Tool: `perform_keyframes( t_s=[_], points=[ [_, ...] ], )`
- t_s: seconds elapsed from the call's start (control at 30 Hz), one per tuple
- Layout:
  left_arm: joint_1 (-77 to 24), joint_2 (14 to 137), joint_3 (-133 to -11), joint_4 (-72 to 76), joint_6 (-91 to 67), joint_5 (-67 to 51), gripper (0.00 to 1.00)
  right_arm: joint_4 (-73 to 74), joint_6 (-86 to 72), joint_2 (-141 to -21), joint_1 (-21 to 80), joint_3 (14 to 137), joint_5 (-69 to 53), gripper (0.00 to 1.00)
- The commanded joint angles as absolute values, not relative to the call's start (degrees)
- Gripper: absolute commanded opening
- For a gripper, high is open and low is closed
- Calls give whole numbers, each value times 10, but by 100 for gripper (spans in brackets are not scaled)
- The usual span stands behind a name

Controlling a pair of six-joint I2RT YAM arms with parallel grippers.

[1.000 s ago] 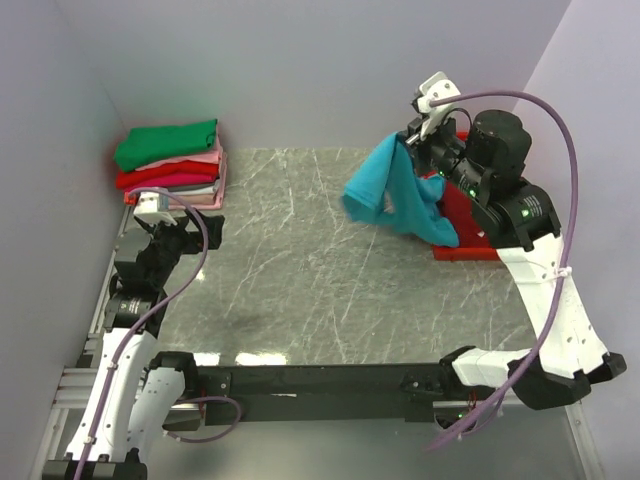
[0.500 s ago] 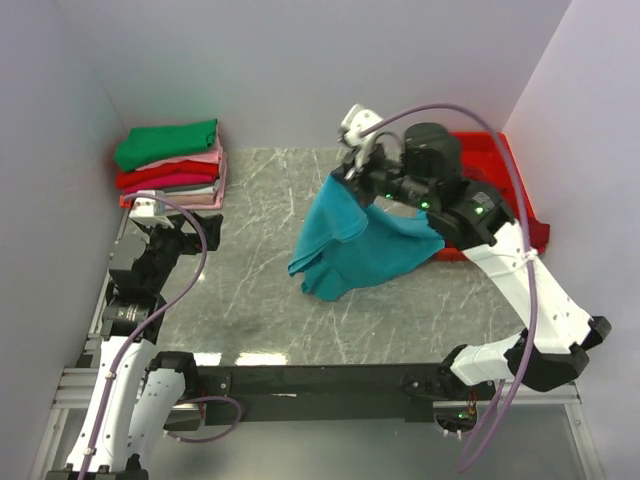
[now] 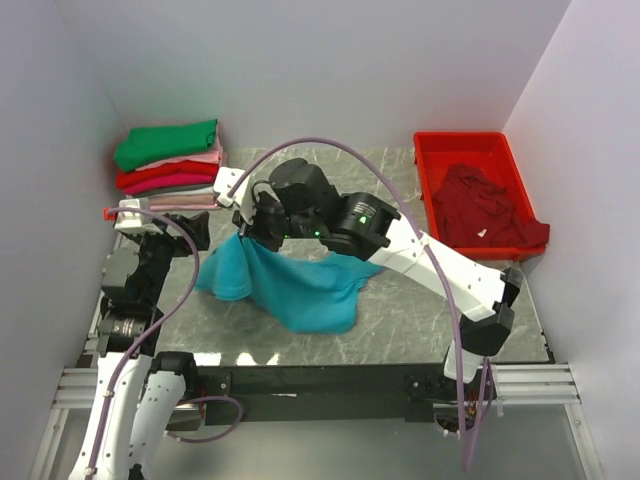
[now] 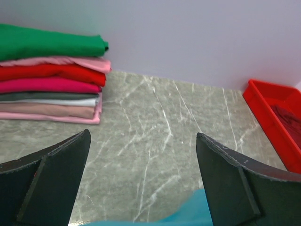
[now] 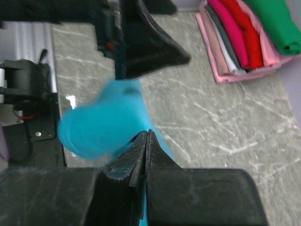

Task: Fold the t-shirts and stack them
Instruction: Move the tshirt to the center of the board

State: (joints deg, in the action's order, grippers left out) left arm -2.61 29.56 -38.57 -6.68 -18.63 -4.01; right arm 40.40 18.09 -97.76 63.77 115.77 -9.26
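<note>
A teal-blue t-shirt point(image 3: 300, 290) hangs from my right gripper point(image 3: 243, 228), which is shut on its upper edge, and its lower part lies spread and crumpled on the table. In the right wrist view the shut fingertips point(image 5: 146, 134) pinch the teal-blue t-shirt point(image 5: 101, 122). My left gripper point(image 3: 195, 230) stands open just left of it with nothing between its fingers. In the left wrist view the left gripper point(image 4: 143, 135) is wide open, and teal cloth point(image 4: 197, 214) shows at the bottom edge. Several folded t-shirts point(image 3: 170, 165) are stacked at the back left, green on top. A dark maroon t-shirt point(image 3: 485, 210) lies crumpled in the tray.
The red plastic tray point(image 3: 430, 150) stands at the back right of the grey marble table point(image 3: 420, 320). Lilac walls close in the back and both sides. My right arm stretches across the table's middle from right to left.
My right arm has swung from over the tray across to the table's left, carrying the teal-blue t-shirt. The shirt's lower part now rests on the table. The left gripper stays open.
</note>
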Motion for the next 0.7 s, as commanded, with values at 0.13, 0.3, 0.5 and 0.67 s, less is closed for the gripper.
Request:
perform_keyframes(
  t_s=[0.13, 0.3, 0.5, 0.67],
  points=[
    [-27, 263, -379, -45, -178, -2, 100, 361, 185, -992, 614, 1112, 14, 16],
    [-27, 267, -380, -46, -179, -2, 100, 360, 164, -1019, 563, 1101, 17, 47],
    [-28, 278, -380, -47, -182, -2, 99, 357, 205, -948, 504, 980, -112, 87],
    [-28, 314, -385, -50, -202, -42, 99, 340, 286, -833, 473, 765, -217, 92]
  ],
)
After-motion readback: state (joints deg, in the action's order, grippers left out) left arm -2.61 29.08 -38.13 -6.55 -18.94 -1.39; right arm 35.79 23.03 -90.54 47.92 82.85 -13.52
